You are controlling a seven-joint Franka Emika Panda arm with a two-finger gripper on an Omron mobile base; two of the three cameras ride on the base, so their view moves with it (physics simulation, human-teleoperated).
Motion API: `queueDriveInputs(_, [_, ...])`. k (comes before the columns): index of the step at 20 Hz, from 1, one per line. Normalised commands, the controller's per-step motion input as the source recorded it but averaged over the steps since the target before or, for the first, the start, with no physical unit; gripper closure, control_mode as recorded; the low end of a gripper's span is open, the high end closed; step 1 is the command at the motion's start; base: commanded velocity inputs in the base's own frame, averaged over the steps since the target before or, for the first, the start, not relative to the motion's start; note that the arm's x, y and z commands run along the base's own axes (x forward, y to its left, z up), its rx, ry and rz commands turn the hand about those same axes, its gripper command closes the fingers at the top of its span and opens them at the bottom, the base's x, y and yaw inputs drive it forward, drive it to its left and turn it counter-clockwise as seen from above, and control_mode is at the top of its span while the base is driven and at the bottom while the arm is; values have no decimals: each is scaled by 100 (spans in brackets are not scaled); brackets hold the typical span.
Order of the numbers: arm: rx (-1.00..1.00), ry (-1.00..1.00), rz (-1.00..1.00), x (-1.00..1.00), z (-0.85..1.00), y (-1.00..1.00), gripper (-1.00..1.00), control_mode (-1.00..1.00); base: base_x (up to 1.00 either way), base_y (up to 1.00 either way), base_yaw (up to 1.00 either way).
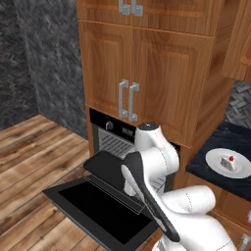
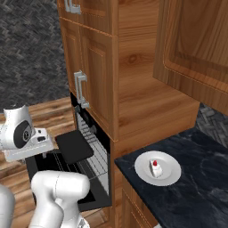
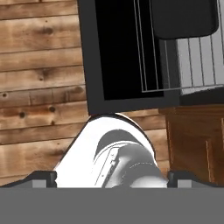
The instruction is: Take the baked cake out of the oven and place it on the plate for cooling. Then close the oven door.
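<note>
The baked cake point(image 2: 155, 168), a small white wedge with a red dot on top, rests on the round white plate point(image 2: 168, 177) on the dark counter right of the oven point(image 1: 112, 128); cake point(image 1: 228, 162) and plate point(image 1: 215, 159) also show at the right edge of the left base view. The oven door point(image 1: 98, 208) lies folded down flat. My gripper point(image 3: 112, 179) hangs above the door point(image 3: 118, 52), looking down on it and the floor. It is open, its fingertips point(image 3: 43, 178) wide apart with nothing held.
A flat black tray point(image 1: 105, 164) sits on the pulled-out wire rack point(image 2: 91, 167) over the door. Wooden cabinets point(image 1: 147, 63) with vertical silver handles frame the oven. Plank floor point(image 1: 34, 157) spreads to the left and a dark counter point(image 2: 200, 187) runs to the right.
</note>
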Motion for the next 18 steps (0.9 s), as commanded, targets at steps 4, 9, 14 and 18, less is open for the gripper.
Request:
queueDriveInputs(4, [0,7,0,42,-57,78,-100,-100,0,0,0])
queueDriveInputs(9, [0,3,0,57,-55,66,-100,-100,0,0,0])
queueDriveInputs(14, [-1,1,0,69,-61,60,-100,-100,0,0,0])
queueDriveInputs(18, [-3,0,0,73,-61,52,-100,-100,0,0,0])
